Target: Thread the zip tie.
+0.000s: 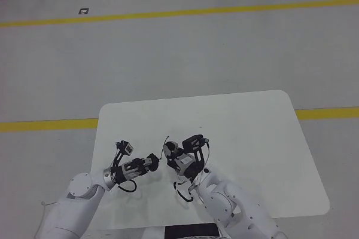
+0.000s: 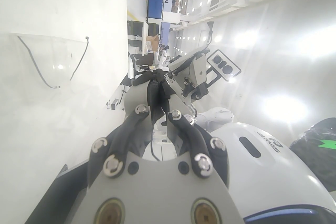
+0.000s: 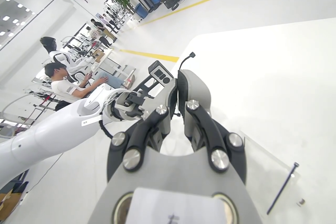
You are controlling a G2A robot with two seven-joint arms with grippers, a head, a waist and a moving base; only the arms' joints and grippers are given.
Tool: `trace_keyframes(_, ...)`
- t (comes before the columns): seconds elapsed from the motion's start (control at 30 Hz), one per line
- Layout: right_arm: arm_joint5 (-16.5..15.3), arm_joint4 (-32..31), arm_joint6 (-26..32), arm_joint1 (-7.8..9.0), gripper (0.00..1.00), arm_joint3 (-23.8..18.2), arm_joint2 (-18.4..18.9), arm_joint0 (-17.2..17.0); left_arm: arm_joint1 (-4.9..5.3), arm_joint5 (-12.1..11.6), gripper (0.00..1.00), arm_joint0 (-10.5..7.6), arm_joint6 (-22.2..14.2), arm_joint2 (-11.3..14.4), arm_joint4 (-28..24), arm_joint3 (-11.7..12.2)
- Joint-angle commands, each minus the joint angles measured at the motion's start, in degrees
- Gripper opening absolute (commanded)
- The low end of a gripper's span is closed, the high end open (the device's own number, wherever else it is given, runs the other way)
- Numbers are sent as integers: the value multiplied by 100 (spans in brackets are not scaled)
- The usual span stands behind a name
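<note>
The right end effector [image 3: 178, 78] is clenched on a thin black plastic zip tie [image 3: 192, 54]. The tie's square head sticks out above the fingertips, held up in the air over the white rounded counter [image 1: 257, 137]. The left end effector [image 2: 157, 78] is also clenched, and its tips are just beside the right one, near the lower part of the strap. I cannot tell if it really grips the strap. A second black zip tie [image 3: 282, 188] lies flat on a clear plastic sheet [image 3: 262, 154] on the counter.
</note>
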Motion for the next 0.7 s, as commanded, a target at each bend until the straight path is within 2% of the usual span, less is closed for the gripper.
trace_keyframes(0.0,8,-8,7,2,0,-5,2,2,0,0,0,0,0,0,0,0)
trace_keyframes(0.67,37,1,104,17,0,84,-25,34,0,0,0,0,0,0,0,0)
